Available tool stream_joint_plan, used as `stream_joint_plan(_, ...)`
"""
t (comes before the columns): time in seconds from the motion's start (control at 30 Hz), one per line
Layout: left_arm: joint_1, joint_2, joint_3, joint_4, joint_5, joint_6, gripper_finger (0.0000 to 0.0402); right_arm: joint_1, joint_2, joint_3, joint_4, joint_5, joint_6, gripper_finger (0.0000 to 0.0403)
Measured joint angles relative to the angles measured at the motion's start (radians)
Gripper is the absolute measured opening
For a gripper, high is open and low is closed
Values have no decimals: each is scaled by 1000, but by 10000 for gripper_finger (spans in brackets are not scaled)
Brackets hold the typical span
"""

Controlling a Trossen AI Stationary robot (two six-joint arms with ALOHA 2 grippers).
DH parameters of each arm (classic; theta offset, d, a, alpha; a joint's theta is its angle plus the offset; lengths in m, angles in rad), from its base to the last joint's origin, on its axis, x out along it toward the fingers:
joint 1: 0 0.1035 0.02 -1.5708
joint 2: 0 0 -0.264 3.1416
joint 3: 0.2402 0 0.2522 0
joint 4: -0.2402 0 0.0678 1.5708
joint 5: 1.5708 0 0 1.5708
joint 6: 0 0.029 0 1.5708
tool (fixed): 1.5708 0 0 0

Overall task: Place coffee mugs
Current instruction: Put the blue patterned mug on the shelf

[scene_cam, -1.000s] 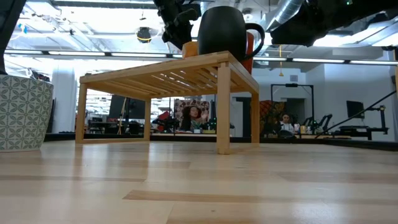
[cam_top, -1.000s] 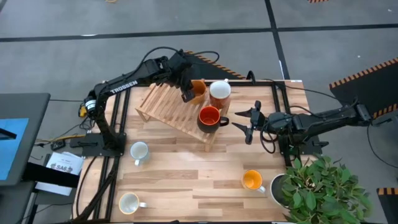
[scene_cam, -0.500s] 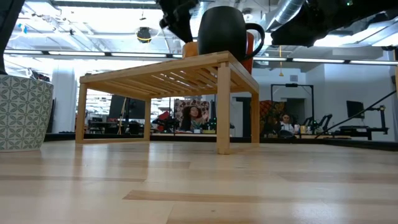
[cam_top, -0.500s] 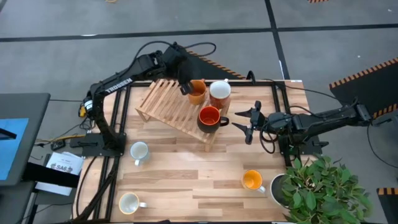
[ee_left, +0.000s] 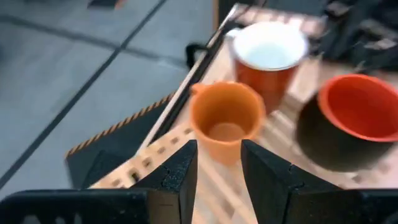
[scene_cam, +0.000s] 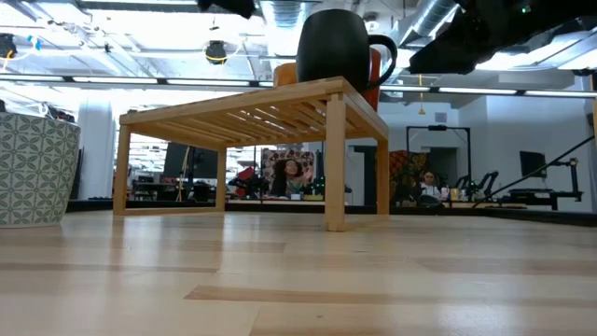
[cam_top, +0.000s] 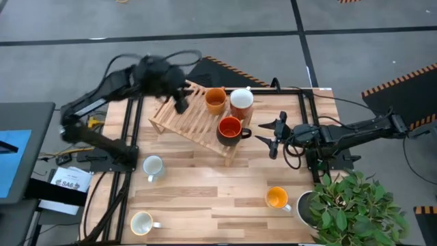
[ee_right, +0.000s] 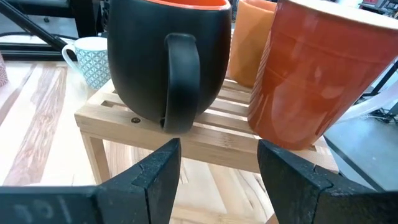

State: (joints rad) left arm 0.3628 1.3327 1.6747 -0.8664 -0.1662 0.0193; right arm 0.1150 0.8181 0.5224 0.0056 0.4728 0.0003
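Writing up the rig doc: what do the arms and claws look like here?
Both arms are matte black with jointed links. The left arm trails looping black cables; its claw has two flat, wedge-shaped black fingers. The right arm carries bundled black cable near its wrist; its claw has broad black fingers, with faint embossed lettering below them.

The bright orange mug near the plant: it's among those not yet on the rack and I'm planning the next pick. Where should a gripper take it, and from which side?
Probably by the rim, from above. The bright orange mug stands upright and open-mouthed on the table, so one finger can go inside and one outside. Its handle points toward the plant pot, so grip the wall opposite. The right gripper, open, is nearer.
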Motion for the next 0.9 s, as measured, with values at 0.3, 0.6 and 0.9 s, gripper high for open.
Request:
stream_joint_plan(0.3, -174, -457, -672, 336, 14, 20, 106, -1, 0, 0, 1, 0, 10, 240)
stream_joint_plan(0.6, -465, -544, -784, 285, 105, -182, 106, -1, 0, 0, 2, 0, 10, 240)
stream_joint_plan(0.9, -802, -335, -759, 21, -47, -590, 105, -1, 0, 0, 1, 0, 17, 240)
